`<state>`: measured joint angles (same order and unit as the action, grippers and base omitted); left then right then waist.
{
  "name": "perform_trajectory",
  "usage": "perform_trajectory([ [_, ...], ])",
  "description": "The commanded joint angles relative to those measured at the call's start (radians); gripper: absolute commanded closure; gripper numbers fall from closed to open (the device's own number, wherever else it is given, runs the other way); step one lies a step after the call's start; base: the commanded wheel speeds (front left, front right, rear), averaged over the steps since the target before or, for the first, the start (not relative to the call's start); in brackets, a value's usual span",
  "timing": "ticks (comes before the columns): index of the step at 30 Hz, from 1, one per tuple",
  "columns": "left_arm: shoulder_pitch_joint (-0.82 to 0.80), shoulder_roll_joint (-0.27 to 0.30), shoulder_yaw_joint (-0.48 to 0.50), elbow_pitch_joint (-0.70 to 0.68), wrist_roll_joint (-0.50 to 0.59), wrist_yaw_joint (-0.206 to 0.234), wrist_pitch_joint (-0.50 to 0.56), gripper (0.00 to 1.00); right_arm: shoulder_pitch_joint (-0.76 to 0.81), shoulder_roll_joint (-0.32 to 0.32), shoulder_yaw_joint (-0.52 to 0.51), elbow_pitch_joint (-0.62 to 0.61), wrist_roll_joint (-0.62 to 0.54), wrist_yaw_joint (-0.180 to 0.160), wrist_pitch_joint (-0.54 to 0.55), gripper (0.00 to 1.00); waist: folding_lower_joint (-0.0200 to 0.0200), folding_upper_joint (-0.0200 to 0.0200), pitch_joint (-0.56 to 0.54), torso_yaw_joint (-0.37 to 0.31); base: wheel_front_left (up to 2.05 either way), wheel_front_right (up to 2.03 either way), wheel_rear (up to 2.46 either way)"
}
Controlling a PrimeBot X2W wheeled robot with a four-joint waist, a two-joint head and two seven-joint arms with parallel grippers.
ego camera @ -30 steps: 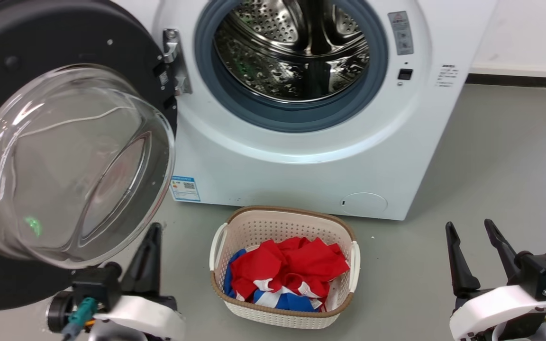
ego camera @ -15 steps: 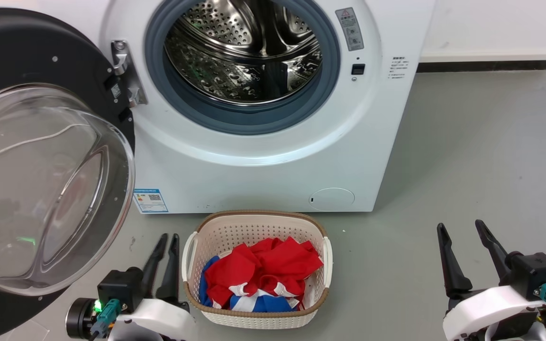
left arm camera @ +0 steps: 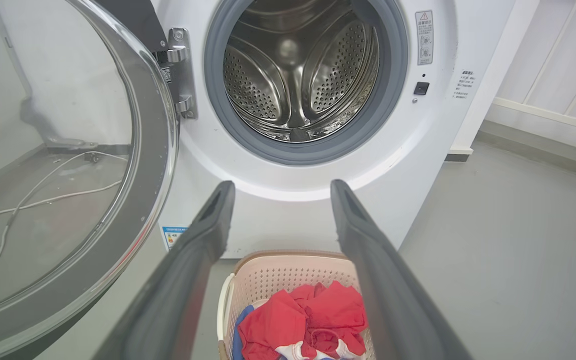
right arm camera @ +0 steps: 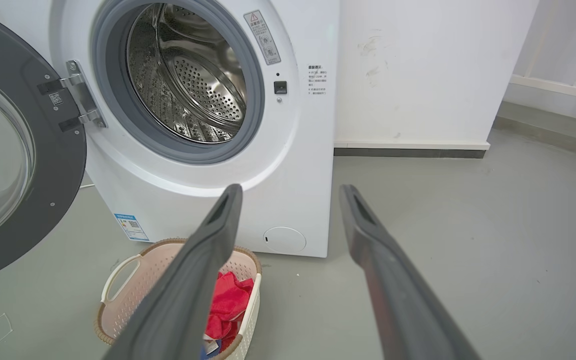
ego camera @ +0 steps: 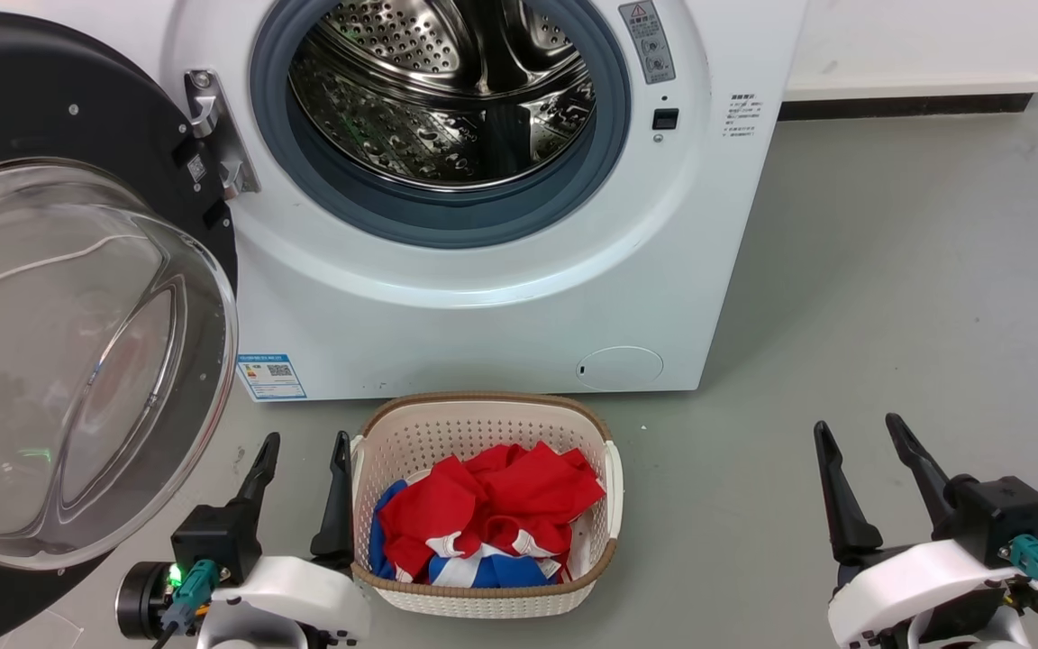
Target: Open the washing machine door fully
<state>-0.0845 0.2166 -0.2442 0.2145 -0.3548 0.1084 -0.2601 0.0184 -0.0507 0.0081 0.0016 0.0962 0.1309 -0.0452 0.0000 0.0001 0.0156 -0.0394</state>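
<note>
My left end effector [ego camera: 306, 439] sat low at the lower left, its two dark fingers spread apart, holding nothing. Its right finger stood just beside the left wall of the basket [ego camera: 474, 401]; I could not tell whether the two touched. My right end effector [ego camera: 856, 424] was likewise spread wide and empty, over bare floor [ego camera: 888, 270] well to the right of the basket. The basket, white with a brown rim, stood on the floor just in front of the washing machine [ego camera: 483, 297] and held red, blue and white clothes [ego camera: 501, 496]. In the left wrist view it lay between my fingers and the machine's front. The washing machine door [ego camera: 68, 342] hung swung out on its metal hinge [ego camera: 213, 135] to the left of the opening, glass bowl bulging toward me, above my left end effector and apart from it. The steel drum [ego camera: 447, 90] lay exposed inside its grey gasket
</note>
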Motion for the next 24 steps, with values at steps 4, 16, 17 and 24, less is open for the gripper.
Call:
perform_trajectory([
  [4, 0.017, -0.007, 0.012, -0.014, 0.008, -0.007, -0.007, 0.0, -0.018, 0.001, 0.0, 0.005, 0.007, 0.0, -0.01, 0.0, 0.0, -0.0001, 0.005, 0.003, 0.0, 0.0, 0.0],
  [16, 0.009, -0.012, 0.035, -0.015, 0.018, -0.022, -0.006, 0.0, -0.022, 0.001, 0.005, 0.014, 0.011, 0.0, -0.019, 0.0, 0.0, -0.0001, 0.012, 0.002, 0.0, 0.0, 0.0],
  [17, 0.008, -0.012, 0.037, -0.014, 0.019, -0.024, -0.006, 0.0, -0.021, 0.001, 0.005, 0.015, 0.01, 0.0, -0.019, 0.0, 0.0, -0.0001, 0.013, 0.002, 0.0, 0.0, 0.0],
  [24, 0.006, -0.017, 0.042, -0.019, 0.028, -0.029, -0.006, 0.0, -0.022, 0.001, 0.01, 0.018, 0.016, 0.0, -0.027, 0.0, 0.0, -0.0001, 0.02, -0.001, 0.0, 0.0, 0.0],
])
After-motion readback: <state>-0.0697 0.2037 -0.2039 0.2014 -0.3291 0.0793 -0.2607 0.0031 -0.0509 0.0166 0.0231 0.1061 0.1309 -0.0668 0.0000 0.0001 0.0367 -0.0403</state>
